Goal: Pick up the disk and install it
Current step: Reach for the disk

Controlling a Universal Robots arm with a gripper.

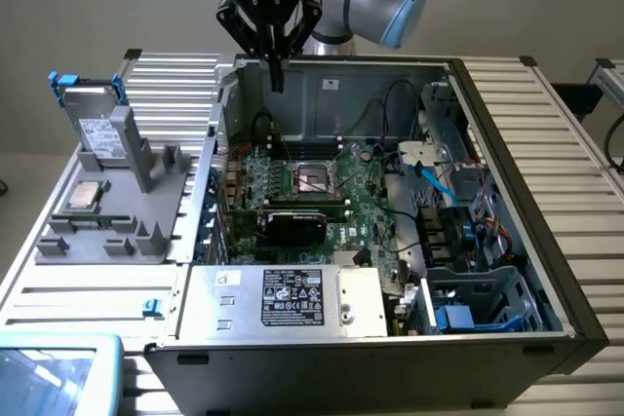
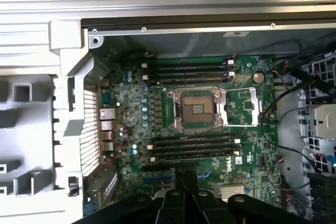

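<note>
Disk was seen stood on edge in the grey fixture at the exterior view's left, well apart from the end effector. Nearest the camera, a silver box with a black label was set along the front of the open case. Beyond it the motherboard was laid flat, with a black card across it and the CPU socket at its middle. On the fixture, a small silver chip was laid flat, nearer than the disk, whose blue rails were raised at its top. High up, the end effector was held over the motherboard, clenched, with nothing grasped. In the wrist view its joined fingertips were seen above the motherboard, near the memory slots beside the socket. Case and fixture were carried by a ribbed counter.
</note>
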